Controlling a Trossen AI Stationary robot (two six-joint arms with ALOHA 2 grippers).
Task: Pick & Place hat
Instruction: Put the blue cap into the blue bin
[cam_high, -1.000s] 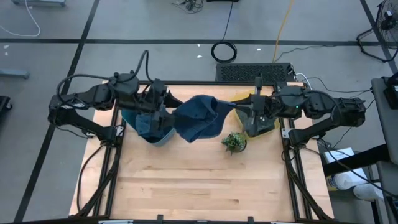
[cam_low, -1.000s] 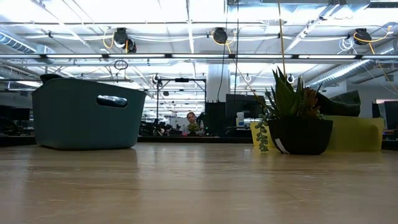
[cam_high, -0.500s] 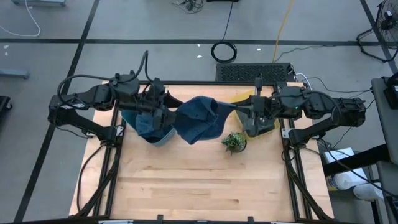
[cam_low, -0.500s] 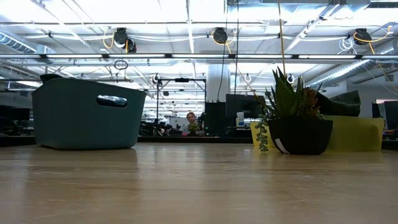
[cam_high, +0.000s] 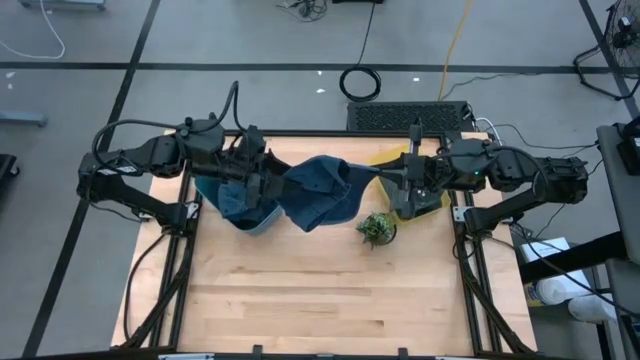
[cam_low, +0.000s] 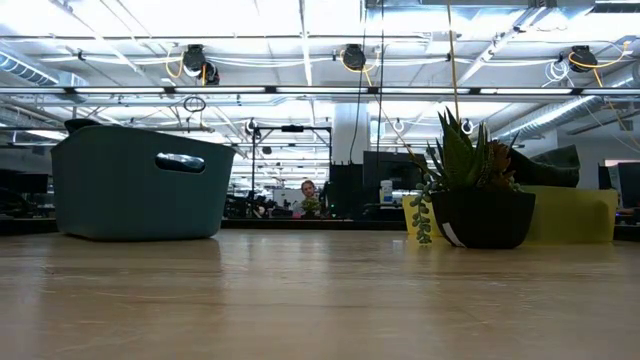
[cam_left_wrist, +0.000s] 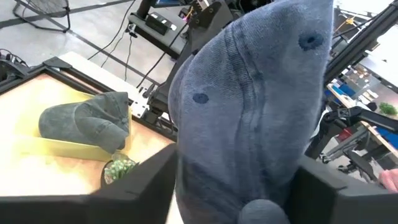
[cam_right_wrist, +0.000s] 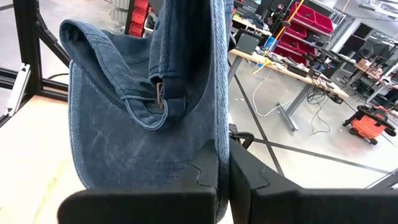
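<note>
A blue denim hat (cam_high: 320, 190) hangs in the air over the far part of the table, stretched between my two grippers. My left gripper (cam_high: 268, 180) is at its left end, over a teal bin (cam_high: 240, 208), with the crown (cam_left_wrist: 249, 106) filling the gap between its fingers. My right gripper (cam_high: 385, 178) is shut on the hat's right end. The right wrist view shows the hat's inside with its back strap and buckle (cam_right_wrist: 160, 93). A grey hat (cam_left_wrist: 87, 121) lies in a yellow tray (cam_left_wrist: 56, 146). My left gripper has the hat's crown (cam_left_wrist: 205, 180) between its two fingers, and the cloth reaches both inner sides. The fingers come nearly level from the table's left. The hat is clear of the table. My right gripper pinches a fold of the hat's edge (cam_right_wrist: 219, 146) between its shut fingers, beside the back strap. It comes nearly level from the table's right. The cloth rises from the fingers and hangs in the air.
A small potted plant (cam_high: 377, 228) stands just nearer than the hat, next to the yellow tray (cam_high: 428, 200) under my right arm. The bin (cam_low: 140, 180) stands at the far left. The near half of the wooden table (cam_high: 320, 300) is bare.
My left gripper's fingers have drawn closer together about the hat's crown, and its wrist has rolled a little. The hat and my right gripper have stayed where they were.
</note>
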